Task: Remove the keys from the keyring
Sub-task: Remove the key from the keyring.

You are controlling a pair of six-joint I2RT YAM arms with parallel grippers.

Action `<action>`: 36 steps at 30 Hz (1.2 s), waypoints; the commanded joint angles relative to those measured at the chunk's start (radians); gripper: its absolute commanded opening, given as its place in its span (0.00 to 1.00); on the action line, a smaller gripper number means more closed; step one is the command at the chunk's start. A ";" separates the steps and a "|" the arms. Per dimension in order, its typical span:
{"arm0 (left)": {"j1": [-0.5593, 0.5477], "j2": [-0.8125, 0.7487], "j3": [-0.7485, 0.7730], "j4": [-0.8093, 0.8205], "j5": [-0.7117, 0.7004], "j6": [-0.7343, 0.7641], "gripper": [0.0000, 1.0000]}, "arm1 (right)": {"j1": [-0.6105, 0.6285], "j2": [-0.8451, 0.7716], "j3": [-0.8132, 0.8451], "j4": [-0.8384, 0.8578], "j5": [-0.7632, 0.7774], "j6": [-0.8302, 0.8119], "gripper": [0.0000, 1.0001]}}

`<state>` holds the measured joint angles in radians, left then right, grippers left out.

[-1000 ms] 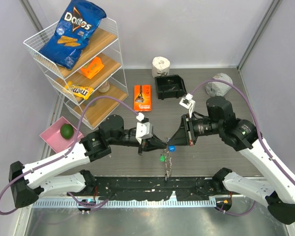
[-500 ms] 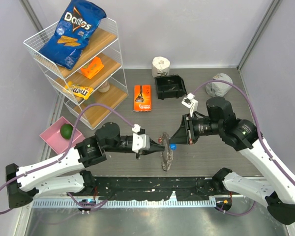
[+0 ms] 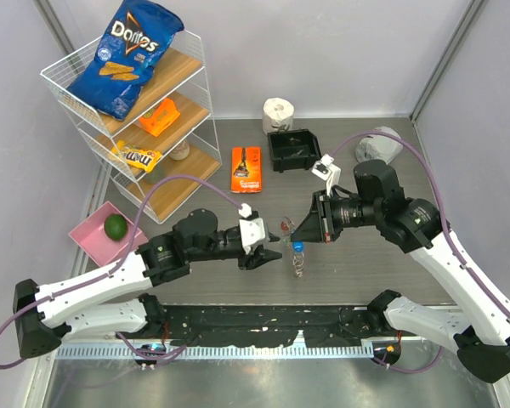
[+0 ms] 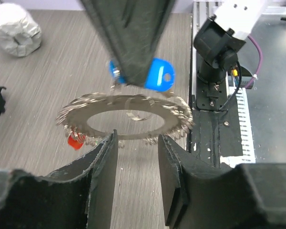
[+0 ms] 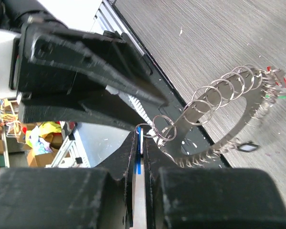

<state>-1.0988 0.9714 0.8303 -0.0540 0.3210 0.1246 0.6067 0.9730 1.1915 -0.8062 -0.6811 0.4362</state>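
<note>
My right gripper [image 3: 298, 239] is shut on the blue-headed key [image 3: 297, 248], seen edge-on between its jaws in the right wrist view [image 5: 140, 138]. The keyring [image 3: 296, 263] hangs from that key above the table, a flat silver ring fringed with small split rings [image 5: 219, 119]. It lies level in the left wrist view [image 4: 128, 119], with the blue key [image 4: 157, 78] above it and a red key head [image 4: 75, 141] at its left edge. My left gripper [image 3: 274, 246] stands open just left of the ring; its fingertips [image 4: 109, 148] stop just short of the ring's near edge with nothing between them.
A wire shelf [image 3: 195, 93] with snack bags stands at the back left. A pink tray [image 3: 89, 234] holds a green fruit. An orange packet [image 3: 246, 168], a black bin [image 3: 293, 149], a paper roll [image 3: 278, 113] and a grey wad [image 3: 382, 144] lie behind the grippers.
My left gripper, shut on the keyring half a second ago, has opened and let it go. The ring now hangs only from the blue key in my right gripper.
</note>
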 commanded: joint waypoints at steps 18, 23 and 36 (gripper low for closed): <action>0.112 -0.002 0.061 0.126 0.260 -0.089 0.47 | -0.004 0.003 0.102 -0.002 -0.084 -0.077 0.05; 0.111 0.039 0.085 0.138 0.268 -0.071 0.48 | -0.001 0.001 0.106 -0.004 -0.092 -0.079 0.05; 0.137 0.078 0.145 0.091 0.300 -0.026 0.50 | -0.002 0.000 0.105 -0.021 -0.101 -0.093 0.05</action>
<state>-0.9779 1.0531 0.9268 0.0250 0.5831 0.0654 0.6067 0.9806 1.2476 -0.8555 -0.7471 0.3592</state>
